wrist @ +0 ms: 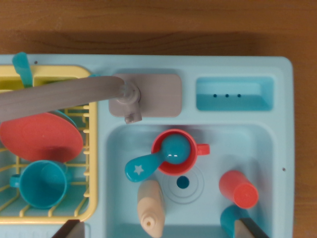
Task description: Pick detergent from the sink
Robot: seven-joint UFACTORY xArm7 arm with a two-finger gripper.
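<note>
The detergent, a beige bottle (150, 204), stands upright in the light-blue sink basin (257, 144), nozzle toward the bottom of the wrist view. My gripper (158, 229) hangs above it, open wide. Only its two dark fingertips show at the bottom edge, one (69, 229) over the rack's corner, the other (250, 229) over the basin's right part. Nothing is between them except the bottle below.
A red cup (190, 151) holding a blue star-marked scoop (148, 165) sits just above the bottle. A red tumbler (238, 189) and a teal item (228, 218) lie at the right. The grey faucet (59, 96) reaches over a yellow rack (92, 148) holding a red plate (39, 136) and a teal mug (42, 183).
</note>
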